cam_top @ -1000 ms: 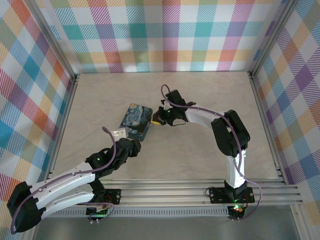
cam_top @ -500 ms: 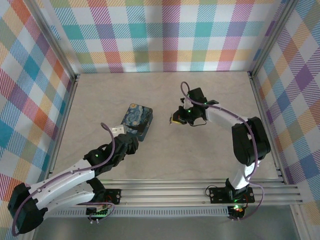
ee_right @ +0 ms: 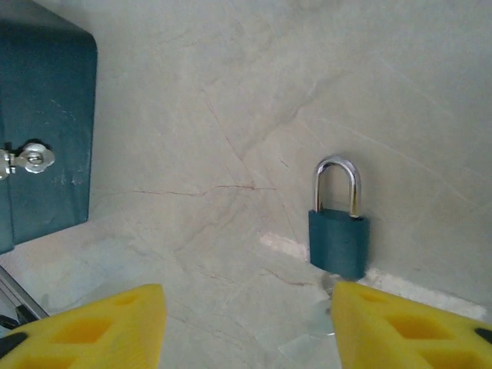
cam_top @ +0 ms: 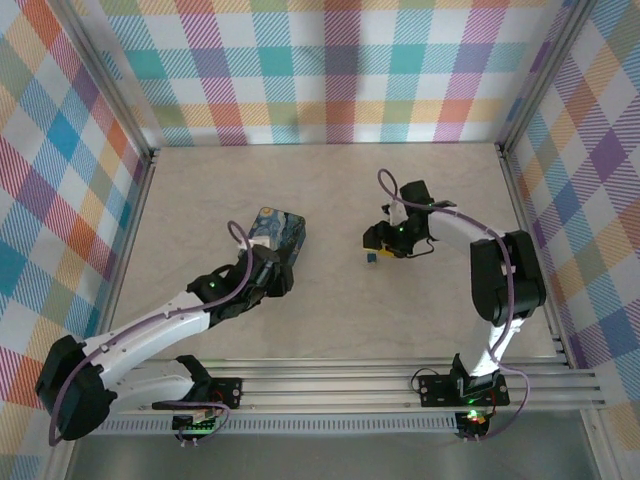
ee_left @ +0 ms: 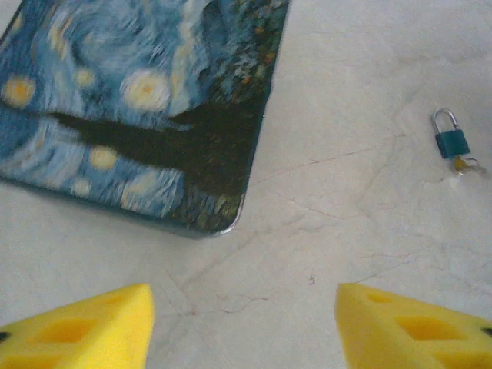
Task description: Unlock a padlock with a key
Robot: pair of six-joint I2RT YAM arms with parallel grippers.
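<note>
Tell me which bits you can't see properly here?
- key: left wrist view, too small and blurry to tell if it sits in the padlock.
- box: right wrist view, cut off by the left edge.
- box again: top view, near corner hidden by the left arm.

Bright, even light falls from above, so the pale surface (cam_top: 330, 200) carries only faint, soft shadows. The left wrist view is soft: the painted box lid (ee_left: 138, 100) blurs, and the yellow pads of the left pincer (ee_left: 244, 327) are out of focus. The padlock (ee_right: 337, 242) looks sharper in the right wrist view, its shackle glinting white.
</note>
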